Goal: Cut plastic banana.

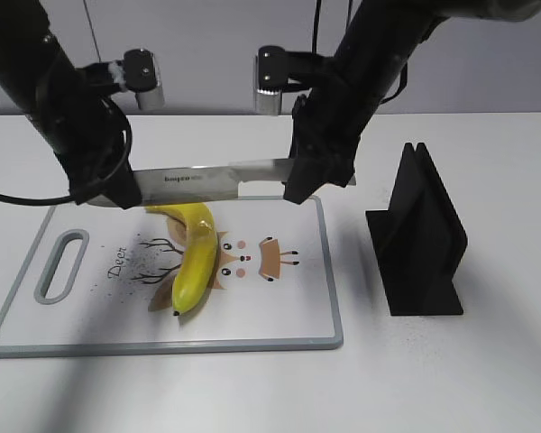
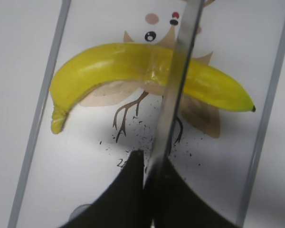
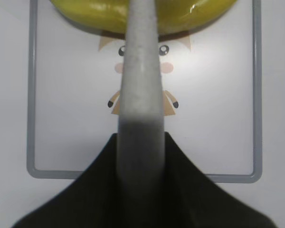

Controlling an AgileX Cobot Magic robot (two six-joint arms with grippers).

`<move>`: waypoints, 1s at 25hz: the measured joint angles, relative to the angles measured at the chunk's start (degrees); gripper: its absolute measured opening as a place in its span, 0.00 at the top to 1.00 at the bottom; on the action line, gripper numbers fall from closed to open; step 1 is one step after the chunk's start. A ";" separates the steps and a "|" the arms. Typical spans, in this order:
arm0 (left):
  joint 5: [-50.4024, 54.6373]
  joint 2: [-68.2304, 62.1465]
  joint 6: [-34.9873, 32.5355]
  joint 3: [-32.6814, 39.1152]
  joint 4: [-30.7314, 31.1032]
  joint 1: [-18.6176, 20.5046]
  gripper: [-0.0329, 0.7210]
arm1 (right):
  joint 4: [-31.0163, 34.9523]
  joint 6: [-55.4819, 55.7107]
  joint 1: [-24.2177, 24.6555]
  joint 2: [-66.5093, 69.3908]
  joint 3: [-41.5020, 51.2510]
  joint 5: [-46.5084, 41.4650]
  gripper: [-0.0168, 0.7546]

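The plastic banana (image 1: 194,257) is glossy yellow and lies whole on the white cutting board (image 1: 162,345) with a deer drawing. A steel knife (image 1: 207,183) hangs level well above the banana's middle. My left gripper (image 1: 122,189) is shut on the blade's tip end and my right gripper (image 1: 307,185) is shut on the handle end. In the left wrist view the blade (image 2: 175,85) crosses over the banana (image 2: 114,61), rising from the shut jaws (image 2: 149,159). In the right wrist view the knife's back (image 3: 138,71) runs from the jaws (image 3: 140,130) over the banana (image 3: 95,16).
A black knife stand (image 1: 419,239) sits on the table right of the board. The board has a grey rim (image 3: 61,173) and a handle slot (image 1: 61,264) at its left end. The white table (image 1: 487,379) surrounds the board.
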State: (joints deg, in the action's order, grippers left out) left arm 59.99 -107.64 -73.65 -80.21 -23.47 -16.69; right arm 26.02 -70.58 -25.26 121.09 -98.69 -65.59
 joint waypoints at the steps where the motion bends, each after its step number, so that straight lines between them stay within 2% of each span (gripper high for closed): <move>1: -0.66 -1.16 0.15 0.00 0.00 0.00 0.92 | -0.77 0.32 -0.22 1.04 0.00 0.45 0.77; 7: -8.47 -8.88 0.54 2.90 -2.00 -0.20 0.92 | -3.89 1.30 -0.41 8.53 0.00 3.46 0.77; 13: -9.36 -10.00 0.31 3.37 -3.33 -0.12 0.92 | -4.72 2.95 -0.42 10.39 -1.12 3.37 0.76; 20: -7.46 -7.62 0.53 3.08 -3.11 -0.12 0.92 | -5.76 3.76 -0.60 7.79 -1.16 2.06 0.76; 25: 1.19 -1.45 1.34 -0.13 -2.53 -0.12 0.92 | -5.36 4.31 -0.60 1.00 -1.85 -2.13 0.77</move>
State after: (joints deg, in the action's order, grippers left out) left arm 61.19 -109.09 -72.31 -80.34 -26.00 -16.81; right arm 20.67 -66.27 -25.86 122.08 -100.54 -67.71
